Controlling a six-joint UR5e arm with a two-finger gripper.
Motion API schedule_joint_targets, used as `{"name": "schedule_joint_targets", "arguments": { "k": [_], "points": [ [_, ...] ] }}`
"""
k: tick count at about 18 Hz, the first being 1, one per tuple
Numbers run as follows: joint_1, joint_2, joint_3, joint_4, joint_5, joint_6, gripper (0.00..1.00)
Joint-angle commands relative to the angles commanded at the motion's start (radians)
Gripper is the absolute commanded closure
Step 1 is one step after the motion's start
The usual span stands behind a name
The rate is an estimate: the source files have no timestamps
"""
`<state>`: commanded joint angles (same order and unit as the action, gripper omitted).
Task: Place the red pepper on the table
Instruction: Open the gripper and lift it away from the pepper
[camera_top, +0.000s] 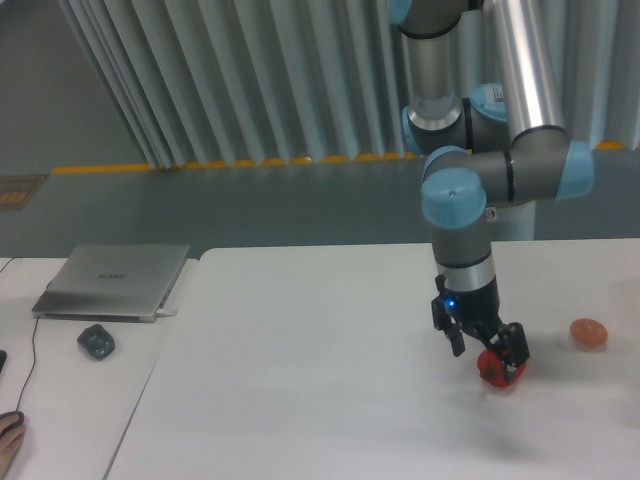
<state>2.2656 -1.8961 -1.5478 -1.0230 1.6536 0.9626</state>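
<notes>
The red pepper (497, 369) is small and glossy red, seen against the white table (300, 380) at the right. My gripper (490, 350) points down and its black fingers (514, 343) are open above the pepper. The pepper seems to touch or nearly touch the tabletop; I cannot tell which. Its stem is hidden by the fingers.
A smooth orange egg-shaped object (589, 333) lies on the table right of the pepper. A narrower white desk at the left bears a grey laptop (115, 281) and a dark mouse (96, 341). The arm's joints (500, 170) rise above the gripper.
</notes>
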Motion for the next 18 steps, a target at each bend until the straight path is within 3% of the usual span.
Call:
{"name": "schedule_joint_targets", "arguments": {
  "k": [7, 12, 15, 18],
  "points": [
    [0.146, 0.063, 0.041, -0.209, 0.000, 0.498, 0.00],
    [0.189, 0.084, 0.040, -0.215, -0.021, 0.653, 0.00],
    [0.238, 0.087, 0.038, -0.249, -0.075, 0.804, 0.00],
    [0.249, 0.086, 0.032, -0.262, -0.077, 0.841, 0.00]
  ]
}}
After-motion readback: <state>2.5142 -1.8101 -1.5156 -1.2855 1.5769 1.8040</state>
